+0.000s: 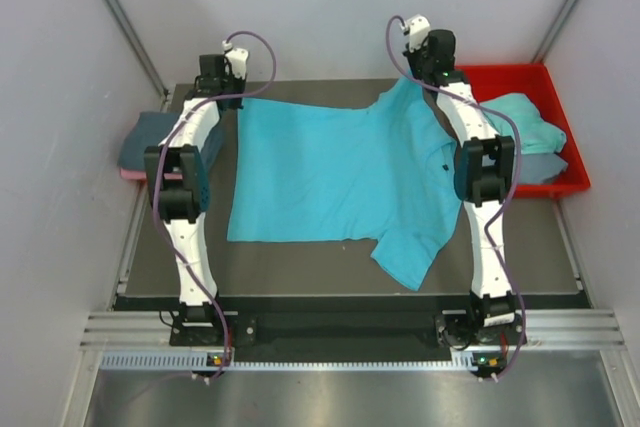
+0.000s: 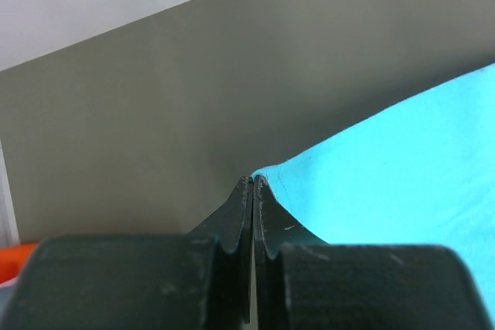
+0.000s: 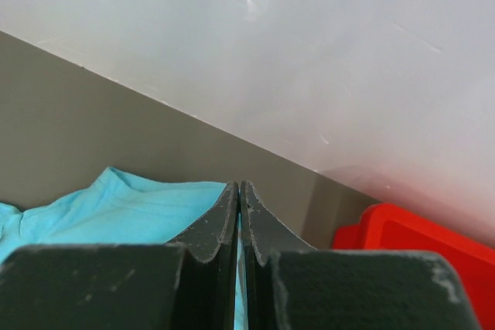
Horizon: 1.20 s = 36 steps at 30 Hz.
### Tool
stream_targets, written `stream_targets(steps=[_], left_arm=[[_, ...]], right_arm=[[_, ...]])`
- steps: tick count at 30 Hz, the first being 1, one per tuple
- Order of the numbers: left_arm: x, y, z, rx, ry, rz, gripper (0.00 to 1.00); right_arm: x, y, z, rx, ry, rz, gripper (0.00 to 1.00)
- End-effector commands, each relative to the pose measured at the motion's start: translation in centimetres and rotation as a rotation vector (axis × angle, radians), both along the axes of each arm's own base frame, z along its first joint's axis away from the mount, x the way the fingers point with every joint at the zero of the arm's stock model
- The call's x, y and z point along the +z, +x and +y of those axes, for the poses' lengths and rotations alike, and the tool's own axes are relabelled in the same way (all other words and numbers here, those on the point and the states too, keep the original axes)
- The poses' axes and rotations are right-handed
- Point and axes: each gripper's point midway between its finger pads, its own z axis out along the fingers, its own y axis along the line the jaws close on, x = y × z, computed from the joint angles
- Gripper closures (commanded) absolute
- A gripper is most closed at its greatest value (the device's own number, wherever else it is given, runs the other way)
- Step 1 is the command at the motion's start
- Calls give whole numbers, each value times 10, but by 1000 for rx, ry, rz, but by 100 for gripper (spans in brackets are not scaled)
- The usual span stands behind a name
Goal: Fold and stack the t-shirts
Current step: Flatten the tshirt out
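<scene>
Turquoise t-shirt [image 1: 330,172], judged soft, light and limp, is lying partly on the desk [image 1: 300,267]; left fingers [image 2: 232,222] and right fingers [image 3: 213,222] are clenching its far edge.

Turquoise shirt [image 1: 330,172]: spread out, near part on the desk [image 1: 300,267], far edge held up off it, hem to the left, collar end to the right, one sleeve pointing at the near edge; few creases
Its far edge: pinched at the left corner by the left hand [image 2: 253,185] and at the far sleeve by the right hand [image 3: 238,187], both closed on the cloth
Slate shirt [image 1: 150,137]: folded, at the desk's left edge, lying on a pink shirt [image 1: 135,175]
Teal shirt [image 1: 525,119]: crumpled in the red bin [image 1: 570,185], over a blue-grey shirt [image 1: 535,165]
</scene>
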Motion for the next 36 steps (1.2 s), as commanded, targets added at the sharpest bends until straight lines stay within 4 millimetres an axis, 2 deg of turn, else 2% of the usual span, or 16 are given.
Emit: stream_targets(steps=[1, 7, 14, 22, 24, 28, 31, 32, 33, 36], left_arm=[[32, 17, 22, 60, 3, -99, 100], [33, 21, 37, 93, -13, -110, 100], [39, 22, 42, 92, -20, -119, 100], [35, 24, 32, 48, -59, -99, 100], [35, 23, 31, 47, -62, -96, 100], [48, 22, 30, 45, -69, -113, 100], [58, 17, 26, 25, -80, -118, 100], [60, 15, 24, 17, -84, -116, 100], [61, 13, 22, 4, -90, -110, 100], [66, 5, 18, -16, -94, -98, 100]], right_arm=[[14, 8, 0, -16, 16, -65, 100], [8, 8, 1, -12, 6, -54, 100], [30, 5, 1, -10, 10, -85, 100], [25, 7, 0, -12, -6, -85, 100], [31, 7, 2, -12, 0, -95, 100], [44, 4, 1, -13, 2, -107, 100], [57, -4, -1, -3, -10, -113, 100], [72, -8, 0, 6, -16, -131, 100], [68, -10, -2, 6, -23, -117, 100], [81, -23, -5, 11, -29, -114, 100]])
